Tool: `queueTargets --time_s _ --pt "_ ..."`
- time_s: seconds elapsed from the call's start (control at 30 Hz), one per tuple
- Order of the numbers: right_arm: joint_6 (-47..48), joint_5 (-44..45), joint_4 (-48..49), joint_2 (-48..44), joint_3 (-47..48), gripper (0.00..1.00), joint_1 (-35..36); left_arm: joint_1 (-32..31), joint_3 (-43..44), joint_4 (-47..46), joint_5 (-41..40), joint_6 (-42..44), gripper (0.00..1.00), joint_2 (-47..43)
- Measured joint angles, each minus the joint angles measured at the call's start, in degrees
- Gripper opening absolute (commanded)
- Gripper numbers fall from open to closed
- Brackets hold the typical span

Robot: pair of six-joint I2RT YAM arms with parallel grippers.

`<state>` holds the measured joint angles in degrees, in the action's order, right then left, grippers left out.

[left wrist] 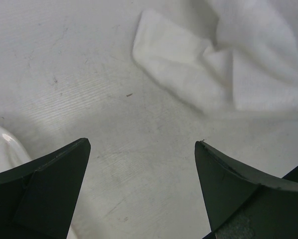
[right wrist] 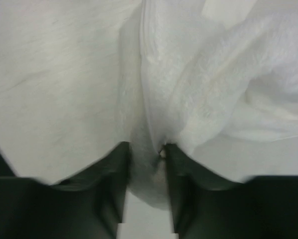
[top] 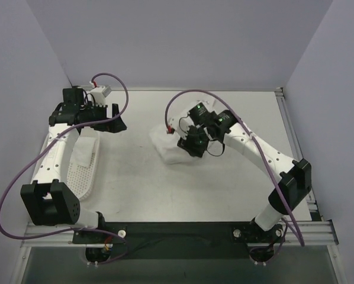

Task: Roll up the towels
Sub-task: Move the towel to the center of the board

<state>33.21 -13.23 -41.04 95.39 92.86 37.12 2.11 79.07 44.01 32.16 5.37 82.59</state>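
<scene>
Right wrist: towel (right wrist: 189, 94) fold pinched between right fingers (right wrist: 101, 191).

Robot lab test cell: bare white table (top: 135, 195) boxed in by plain pale walls (top: 177, 41), left arm (top: 55, 157) and right arm (top: 263, 157) bolted to a metal rail (top: 183, 228), purple cables (top: 192, 91) looping loose.
</scene>
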Motion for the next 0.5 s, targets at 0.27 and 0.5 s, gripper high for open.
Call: queueTargets --time_s 0.27,0.5 --pt "-6.7 -14.9 -10.3 -6.6 -18.4 0.86 -3.3 1.2 -4.5 0.2 0.7 2.8 0.91 0.1" --pt "-14.2 -14.6 -9.6 0.1 -3.9 0.71 -16.5 -3.8 -8.3 0.6 -0.9 3.9 0.66 2.8"
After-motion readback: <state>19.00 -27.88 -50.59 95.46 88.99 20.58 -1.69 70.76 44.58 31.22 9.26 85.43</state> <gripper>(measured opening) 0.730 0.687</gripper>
